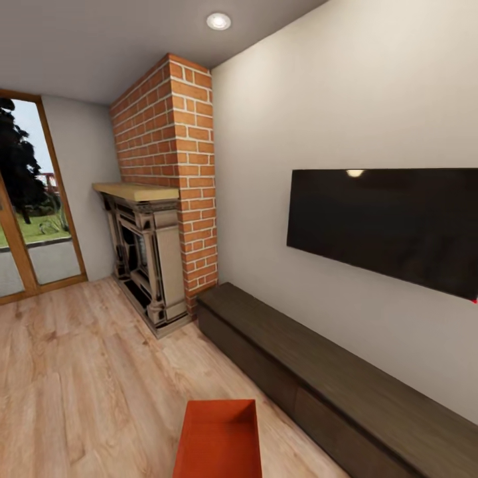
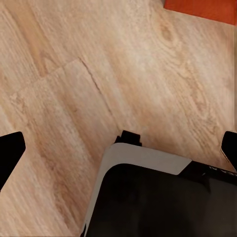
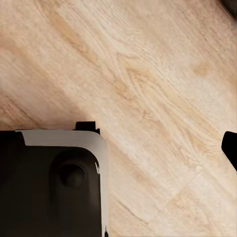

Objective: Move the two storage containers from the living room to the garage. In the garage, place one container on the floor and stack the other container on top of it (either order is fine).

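Observation:
One orange-red storage container (image 1: 219, 441) sits open-topped on the light wood plank floor of the living room, right in front of me at the lower middle of the head view. A corner of this orange-red container (image 2: 202, 9) also shows in the left wrist view. My left gripper (image 2: 118, 150) hangs open above the floor beside my base, its dark fingertips (image 2: 10, 153) far apart and holding nothing. My right gripper (image 3: 118, 148) is open too, with one fingertip (image 3: 230, 148) showing over bare planks.
A long dark low cabinet (image 1: 332, 378) runs along the right wall under a black wall screen (image 1: 385, 226). A brick chimney with a fireplace (image 1: 149, 265) stands ahead, and wood-framed glass doors (image 1: 33, 212) are at the far left. Open plank floor (image 1: 86, 378) lies to the left.

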{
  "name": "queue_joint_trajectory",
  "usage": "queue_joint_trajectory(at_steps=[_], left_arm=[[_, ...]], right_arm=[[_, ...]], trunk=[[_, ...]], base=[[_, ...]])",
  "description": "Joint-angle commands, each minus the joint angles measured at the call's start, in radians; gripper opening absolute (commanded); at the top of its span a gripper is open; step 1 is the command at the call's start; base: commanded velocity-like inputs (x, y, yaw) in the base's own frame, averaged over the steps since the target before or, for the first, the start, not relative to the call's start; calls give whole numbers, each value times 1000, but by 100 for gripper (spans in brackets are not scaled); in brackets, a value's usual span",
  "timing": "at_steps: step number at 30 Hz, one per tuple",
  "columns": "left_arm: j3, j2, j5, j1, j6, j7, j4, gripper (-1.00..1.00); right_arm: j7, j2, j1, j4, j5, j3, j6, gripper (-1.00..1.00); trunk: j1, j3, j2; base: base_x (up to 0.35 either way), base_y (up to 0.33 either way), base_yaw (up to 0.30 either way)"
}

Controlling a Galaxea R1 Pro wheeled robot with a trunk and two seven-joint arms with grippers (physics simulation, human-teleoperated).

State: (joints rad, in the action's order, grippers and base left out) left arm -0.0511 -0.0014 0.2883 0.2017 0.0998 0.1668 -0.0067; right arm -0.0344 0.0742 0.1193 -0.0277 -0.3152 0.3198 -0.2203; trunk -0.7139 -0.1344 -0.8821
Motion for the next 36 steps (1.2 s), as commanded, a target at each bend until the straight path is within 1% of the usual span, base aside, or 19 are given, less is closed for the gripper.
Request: queue_joint_trajectory(at_steps=[1,5,9,13,18,21,32,36], left_arm=[[-6,0,8,1,3,2,1,100],[-6,0,8,1,3,2,1,100],[-6,0,8,1,4,2,1,100],[-6,0,8,1,4,2,1,100],[-6,0,8,1,5,2,1,100],[-6,0,8,1,5,2,1,100],[-5,0,7,1,5,2,1,100],[-4,0,8,1,5,3,1,100]], right_arm=[[-1,0,1,-3,-7,8,-5,100],[-1,-1,1,-3,-7,8,-5,100],[-11,-7,1,-3,-7,8,-5,100],[-13,-8,1,-3,-7,8,-4,100],[-13,-5,1,-3,-7,8,-5,100],[-13,-3,1,-3,-8,8,-4,100],[-3,-1,1,-3,-7,10,-4,100],[-1,-1,1,-3,-7,9,-4,100]], trunk=[[-1,-1,-1],[-1,-1,-1],[-1,-1,-1],[-1,-1,-1],[-1,-1,-1],[-1,-1,-1],[-1,-1,-1],[-1,-1,-1]], base=[[284,0,0],[271,0,0],[232,0,2],[167,0,142],[33,0,236],[6,0,103],[0,1,6],[0,186,0]])
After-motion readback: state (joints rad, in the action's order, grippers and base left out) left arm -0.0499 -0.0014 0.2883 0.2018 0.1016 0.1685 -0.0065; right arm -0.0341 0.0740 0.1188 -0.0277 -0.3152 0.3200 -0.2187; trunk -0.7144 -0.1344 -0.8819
